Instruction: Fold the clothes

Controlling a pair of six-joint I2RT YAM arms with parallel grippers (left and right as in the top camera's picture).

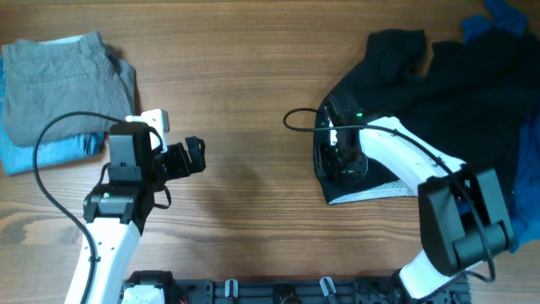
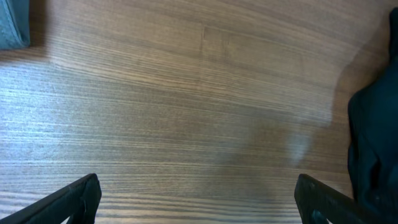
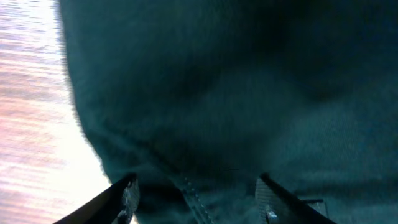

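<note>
A rumpled black garment [image 1: 422, 93] lies at the right of the table. My right gripper [image 1: 331, 139] hovers over its left edge with fingers open; in the right wrist view [image 3: 196, 193] a stitched seam of the black garment [image 3: 236, 93] runs between the fingers. My left gripper [image 1: 196, 157] is open and empty over bare wood at centre-left; in the left wrist view [image 2: 198, 196] only wood lies between its fingers, and the black garment [image 2: 376, 149] shows at the right edge. A folded grey garment [image 1: 63, 72] sits at the far left on a folded light blue one [image 1: 51, 152].
A blue garment [image 1: 506, 21] lies at the top right corner, beside the black one. A white-lined hem [image 1: 371, 192] of the black garment shows at its lower edge. The wooden table [image 1: 253, 76] lies between the two piles.
</note>
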